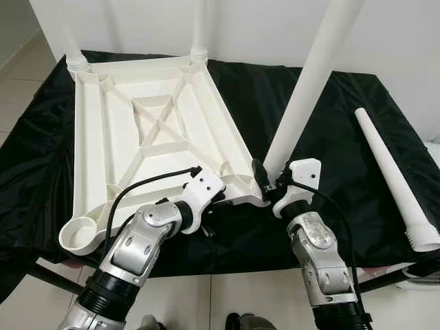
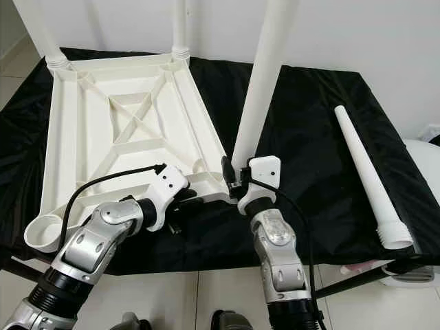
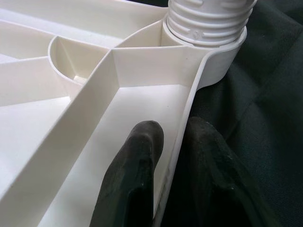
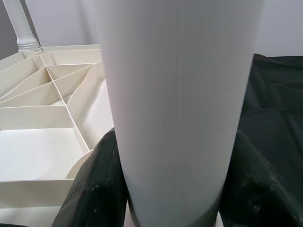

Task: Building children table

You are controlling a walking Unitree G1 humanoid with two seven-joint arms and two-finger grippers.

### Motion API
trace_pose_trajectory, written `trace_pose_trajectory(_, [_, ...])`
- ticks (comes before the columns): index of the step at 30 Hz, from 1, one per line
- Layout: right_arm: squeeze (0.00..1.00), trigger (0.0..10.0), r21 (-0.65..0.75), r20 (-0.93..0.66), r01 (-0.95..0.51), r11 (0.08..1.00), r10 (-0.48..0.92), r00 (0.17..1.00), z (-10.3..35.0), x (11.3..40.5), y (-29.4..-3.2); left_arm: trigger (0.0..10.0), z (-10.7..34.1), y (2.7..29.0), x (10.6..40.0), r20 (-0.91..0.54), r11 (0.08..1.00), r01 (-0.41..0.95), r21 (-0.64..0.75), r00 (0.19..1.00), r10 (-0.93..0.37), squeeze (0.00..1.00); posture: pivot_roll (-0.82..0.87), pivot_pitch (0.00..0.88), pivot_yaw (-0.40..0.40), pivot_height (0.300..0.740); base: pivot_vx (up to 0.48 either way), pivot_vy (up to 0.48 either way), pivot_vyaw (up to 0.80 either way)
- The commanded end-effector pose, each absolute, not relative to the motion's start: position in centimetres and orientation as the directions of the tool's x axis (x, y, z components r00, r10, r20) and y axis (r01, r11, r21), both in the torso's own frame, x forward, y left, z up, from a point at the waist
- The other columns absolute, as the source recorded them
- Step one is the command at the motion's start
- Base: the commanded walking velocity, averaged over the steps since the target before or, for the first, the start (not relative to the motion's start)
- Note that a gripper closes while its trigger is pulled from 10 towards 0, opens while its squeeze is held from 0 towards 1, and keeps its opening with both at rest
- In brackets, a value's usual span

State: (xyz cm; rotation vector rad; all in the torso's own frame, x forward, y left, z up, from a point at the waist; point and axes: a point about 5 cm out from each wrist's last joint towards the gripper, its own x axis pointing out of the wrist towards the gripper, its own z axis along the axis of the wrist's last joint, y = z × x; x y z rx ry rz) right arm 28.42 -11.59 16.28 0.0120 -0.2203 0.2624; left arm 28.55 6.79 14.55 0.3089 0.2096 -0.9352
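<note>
The white tabletop (image 1: 158,130) lies upside down on a black cloth. Two white legs (image 1: 199,27) stand in its far corners. A third leg (image 1: 309,75) stands tilted in the near right corner socket, its threaded base (image 3: 208,19) seated in the socket. My right gripper (image 1: 265,180) is shut around this leg just above the socket, fingers (image 4: 90,189) on both sides. My left gripper (image 1: 218,203) is shut on the tabletop's near rim, one finger (image 3: 132,175) inside and one outside. A fourth leg (image 1: 392,172) lies loose on the cloth at the right. The near left socket (image 1: 79,234) holds nothing.
The black cloth (image 1: 344,137) covers a low stand whose front edge runs just before my arms. Tiled floor (image 1: 234,295) lies below it. A white wall rises close behind. A white object (image 1: 433,155) pokes in at the right edge.
</note>
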Motion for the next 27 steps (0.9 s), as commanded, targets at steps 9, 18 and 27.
trace_pose_trajectory(9, [0.0, 10.0, -0.004, 0.125, -0.17, 0.985, 0.169, 0.978, 14.61, 28.4, -10.9, 10.0, 14.98, 6.43, 28.3, -0.295, 0.532, 0.829, 0.173, 0.559, -0.775, 0.0, -0.07, 0.117, -0.044, 0.74, 0.0, 0.0, 0.0])
trace_pose_trajectory(18, [1.0, 10.0, 0.034, 0.14, -0.187, 0.982, 0.181, 0.974, 14.78, 28.33, -10.77, 10.0, 14.98, 6.38, 28.26, -0.295, 0.53, 0.83, 0.173, 0.557, -0.776, 0.0, -0.06, 0.112, -0.047, 0.74, 0.0, 0.0, 0.0])
trace_pose_trajectory(27, [1.0, 10.0, 0.052, 0.16, -0.217, 0.975, 0.206, 0.965, 15.0, 28.48, -10.92, 10.0, 15.0, 6.3, 28.27, -0.293, 0.53, 0.83, 0.175, 0.558, -0.777, 0.0, -0.06, 0.105, -0.049, 0.74, 0.0, 0.0, 0.0])
